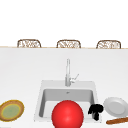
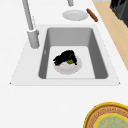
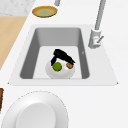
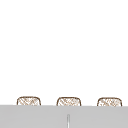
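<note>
Broadly, a smooth white counter (image 1: 20, 75) carries a grey rectangular sink (image 2: 95, 50) with a metal faucet (image 1: 67, 72) at 12 o'clock. A glossy red ball (image 1: 67, 115) sits at 6 o'clock. Inside the basin, a white bowl (image 3: 63, 73) holds a round green fruit (image 3: 57, 66). The right hand (image 3: 62, 56) hovers over it, fingers curled; whether they grip it, I cannot tell.

Bright, even light is washing over everything — the white counter (image 1: 22, 67) is blending into the wall with hardly a shadow. The sink basin (image 2: 72, 37) is showing only soft grey shading. The red ball (image 1: 67, 114) is catching a faint highlight — edges everywhere are looking blurred.
</note>
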`<state>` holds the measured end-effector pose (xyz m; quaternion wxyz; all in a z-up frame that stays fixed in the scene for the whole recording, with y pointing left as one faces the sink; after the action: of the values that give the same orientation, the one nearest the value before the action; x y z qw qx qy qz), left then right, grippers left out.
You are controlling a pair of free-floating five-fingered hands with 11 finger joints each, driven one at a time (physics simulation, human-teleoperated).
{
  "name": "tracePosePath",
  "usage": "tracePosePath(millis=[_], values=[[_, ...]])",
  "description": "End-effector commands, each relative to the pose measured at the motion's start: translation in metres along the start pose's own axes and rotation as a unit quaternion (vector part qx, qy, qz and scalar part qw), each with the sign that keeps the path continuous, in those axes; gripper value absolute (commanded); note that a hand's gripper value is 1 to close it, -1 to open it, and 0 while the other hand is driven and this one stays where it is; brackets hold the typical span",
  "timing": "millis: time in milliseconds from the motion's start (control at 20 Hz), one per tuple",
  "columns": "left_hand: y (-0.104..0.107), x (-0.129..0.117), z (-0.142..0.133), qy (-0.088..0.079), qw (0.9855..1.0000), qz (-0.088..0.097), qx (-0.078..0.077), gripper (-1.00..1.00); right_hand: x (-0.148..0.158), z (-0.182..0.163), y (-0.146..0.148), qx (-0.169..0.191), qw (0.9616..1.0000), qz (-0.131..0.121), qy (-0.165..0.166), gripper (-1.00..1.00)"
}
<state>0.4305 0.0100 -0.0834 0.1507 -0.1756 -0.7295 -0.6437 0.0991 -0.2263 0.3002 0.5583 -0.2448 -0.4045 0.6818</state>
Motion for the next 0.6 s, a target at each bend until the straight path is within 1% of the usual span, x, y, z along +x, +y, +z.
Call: tracePosePath(millis=[0, 50, 100, 200, 250, 300, 350, 400, 450, 550], values=[[-0.006, -0.004, -0.014, 0.013, 0.9991, 0.027, -0.030, -1.00, 0.000, 0.000, 0.000, 0.000, 1.0000, 0.000, 0.000, 0.00], [-0.004, -0.003, -0.017, 0.021, 0.9991, 0.021, -0.031, -1.00, 0.000, 0.000, 0.000, 0.000, 1.0000, 0.000, 0.000, 0.00], [-0.001, -0.002, -0.022, 0.027, 0.9989, 0.014, -0.036, -1.00, 0.000, 0.000, 0.000, 0.000, 1.0000, 0.000, 0.000, 0.00], [0.003, 0.000, -0.029, 0.034, 0.9986, 0.004, -0.041, -1.00, 0.000, 0.000, 0.000, 0.000, 1.0000, 0.000, 0.000, 0.00], [0.005, 0.002, -0.031, 0.030, 0.9986, 0.002, -0.044, -1.00, 0.000, 0.000, 0.000, 0.000, 1.0000, 0.000, 0.000, 0.00], [0.003, 0.006, -0.034, 0.026, 0.9987, 0.004, -0.045, -1.00, 0.000, 0.000, 0.000, 0.000, 1.0000, 0.000, 0.000, 0.00], [0.000, 0.007, -0.035, 0.025, 0.9989, 0.008, -0.038, -1.00, 0.000, 0.000, 0.000, 0.000, 1.0000, 0.000, 0.000, 0.00], [-0.003, 0.014, -0.036, 0.026, 0.9992, 0.004, -0.030, -1.00, 0.000, 0.000, 0.000, 0.000, 1.0000, 0.000, 0.000, 0.00], [-0.005, 0.018, -0.039, 0.027, 0.9992, 0.003, -0.029, -1.00, 0.000, 0.000, 0.000, 0.000, 1.0000, 0.000, 0.000, 0.00], [-0.010, 0.030, -0.043, 0.025, 0.9992, -0.005, -0.032, -1.00, 0.000, 0.000, 0.000, 0.000, 1.0000, 0.000, 0.000, 0.00]])
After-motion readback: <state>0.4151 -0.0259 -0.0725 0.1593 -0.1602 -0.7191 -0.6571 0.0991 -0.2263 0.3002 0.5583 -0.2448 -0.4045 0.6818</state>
